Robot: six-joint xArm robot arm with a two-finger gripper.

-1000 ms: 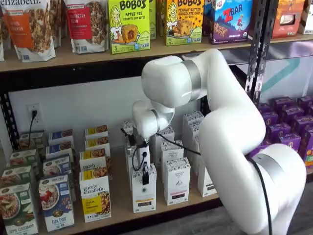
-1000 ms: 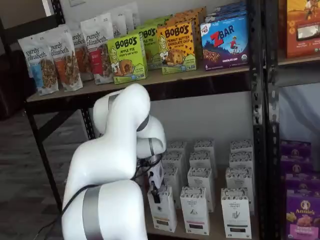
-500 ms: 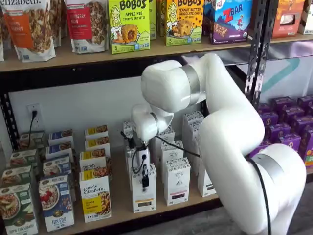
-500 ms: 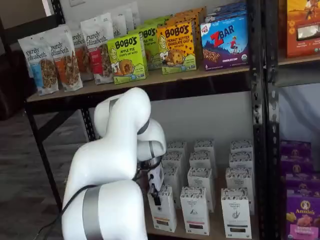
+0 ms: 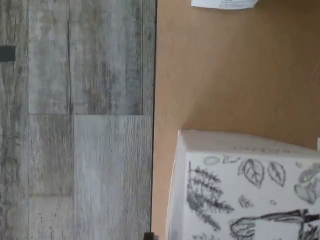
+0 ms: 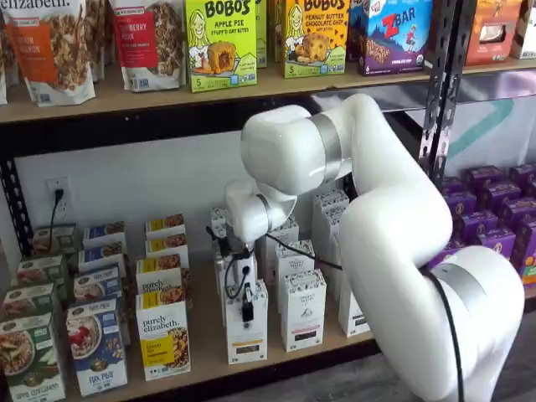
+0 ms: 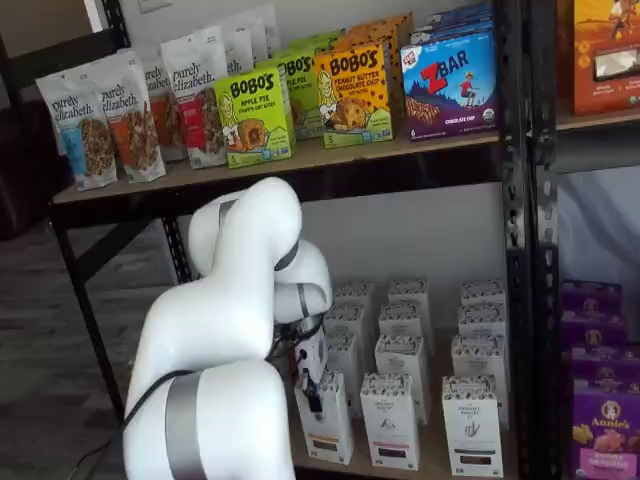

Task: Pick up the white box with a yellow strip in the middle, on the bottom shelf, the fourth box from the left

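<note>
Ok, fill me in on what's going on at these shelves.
A white robot arm is reaching for the white box at the front of the bottom shelf. Its gripper hangs at that box's front face; the black fingers are seen in front of the carton, and whether they have closed on it cannot be told. The box stands upright on the shelf, not lifted. The wrist view looks down on a leaf-patterned carton top near the shelf's front edge.

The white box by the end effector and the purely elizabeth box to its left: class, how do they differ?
The white box is tall and narrow with a dark strip near its base; the purely elizabeth box is wider, with a yellow band and a granola photo. The end effector hangs at the white box's face; nothing touches the purely elizabeth box. Both stand upright at the bottom shelf's front.
</note>
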